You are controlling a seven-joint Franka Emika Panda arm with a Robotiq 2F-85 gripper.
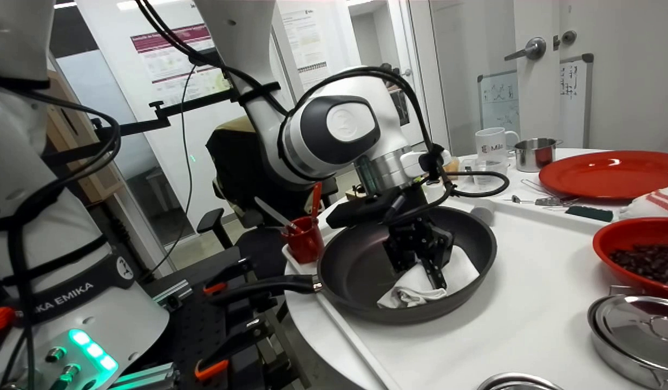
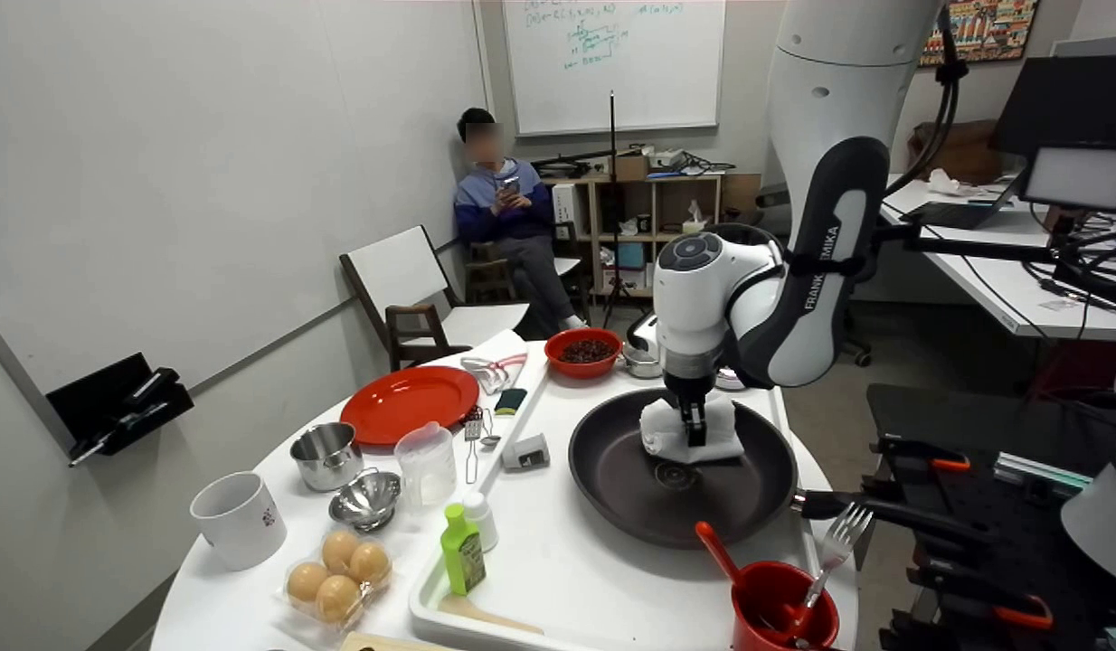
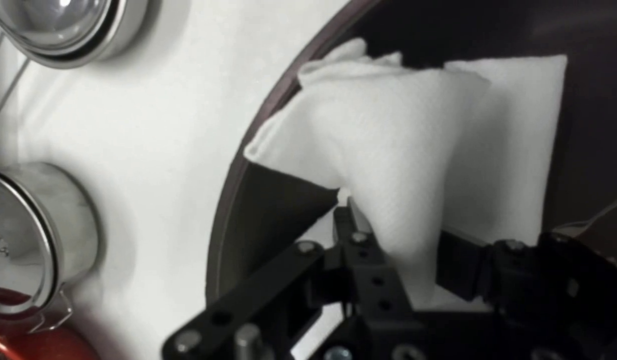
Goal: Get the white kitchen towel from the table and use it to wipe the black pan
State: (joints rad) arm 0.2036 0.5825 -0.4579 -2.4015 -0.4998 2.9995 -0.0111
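Backed by a whiteboard [image 2: 617, 63], a round white surface [image 2: 205, 606] carries a white tray [image 1: 534, 281], where the black pan [image 2: 648, 506] sits by the edge nearest the robot's base [image 1: 85, 309], its handle [image 2: 902, 514] jutting past that edge. Inside the pan, directly beneath the hand [image 3: 396, 222] in both exterior views, lies the white kitchen towel [image 3: 403, 135], on the side toward a lidded steel pot [image 1: 632, 336]. Bunched, the towel shows no clear long axis, though its upper fold runs forward from between the fingers [image 3: 366, 265]. Those fingers stand apart by the thickness of that fold and appear to pinch it. Wiping seems to be the step under way, with no way to tell how much is done. Bare pan floor lies mostly toward the tray's corner with the red cup [image 1: 306, 246], so the next stroke likely calls for a push that way, cloth kept flat; a loose flap could fold under or slip from the grip.
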